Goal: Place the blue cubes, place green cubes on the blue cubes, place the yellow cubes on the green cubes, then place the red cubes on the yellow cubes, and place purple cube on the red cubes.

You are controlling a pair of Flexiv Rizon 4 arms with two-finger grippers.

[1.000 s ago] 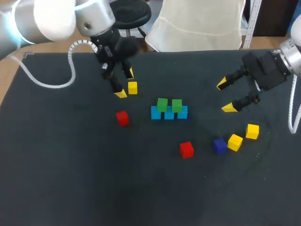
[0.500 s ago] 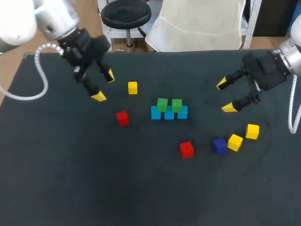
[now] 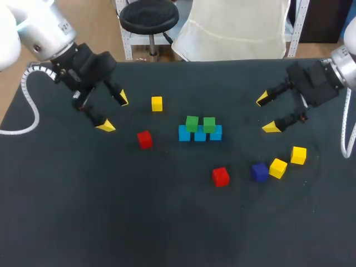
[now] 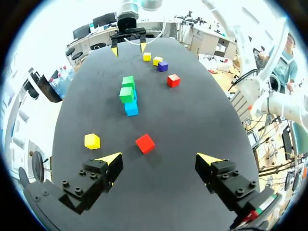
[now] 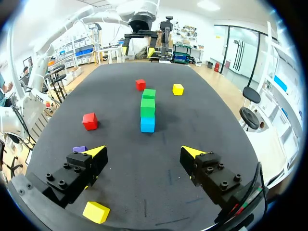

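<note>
Your left pincer [image 3: 113, 112] has drawn back from the small yellow cube [image 3: 157, 103] on the far side, left of the middle. It now hangs well apart from that cube, out toward the left edge of the dark matte tabletop [image 3: 167, 228], fingers spread wide and holding nothing. The yellow cube itself has not moved. Your right pincer [image 3: 266, 113] has not shifted either; it hovers over the right side, also released, with nothing between its tips.

For the task, this looks like a retreat without a pick, so the yellow layer is not yet begun. The row of three light-blue cubes [image 3: 200, 135] sits in the middle of the tabletop with the pair of green cubes [image 3: 192, 123] resting on top, and nothing is above the green.

The other pieces lie loose:
- One red cube [image 3: 144, 139] is just left of the stack.
- A second red cube [image 3: 221, 176] is nearer and a little to the right.
- The dark purple cube [image 3: 259, 172] is at the near right, just beside another yellow cube [image 3: 278, 167].
- A third yellow cube [image 3: 298, 154] is close behind that one.

No box, tray or bowl shows on the tabletop, so nothing sits inside anything.
</note>
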